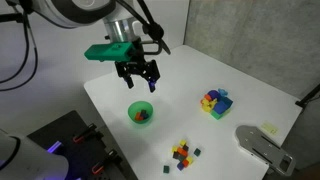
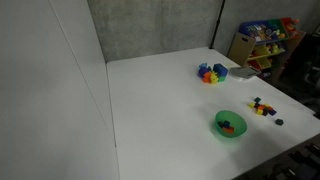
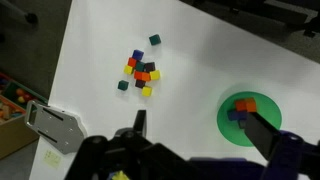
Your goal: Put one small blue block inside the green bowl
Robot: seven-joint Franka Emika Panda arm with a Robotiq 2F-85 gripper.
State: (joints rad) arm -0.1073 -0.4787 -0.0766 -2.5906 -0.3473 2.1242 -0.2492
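The green bowl [image 1: 132, 112] sits on the white table and also shows in an exterior view [image 2: 220, 128] and in the wrist view [image 3: 228, 125]. Inside it lie orange blocks [image 3: 246, 104] and a small blue block [image 3: 234, 115]. A pile of small coloured blocks [image 3: 140, 70], some of them blue, lies apart from the bowl; it shows in both exterior views [image 1: 180, 152] [image 2: 262, 107]. My gripper [image 1: 137, 75] hangs above the bowl, open and empty. In the wrist view its fingers [image 3: 200, 130] spread wide, one of them over the bowl's edge.
A cluster of larger joined coloured blocks [image 1: 215, 101] [image 2: 210, 72] stands farther off on the table. A grey metal object [image 1: 262, 145] [image 3: 55, 125] lies by the table edge. A shelf with toys [image 2: 262, 40] stands beyond the table.
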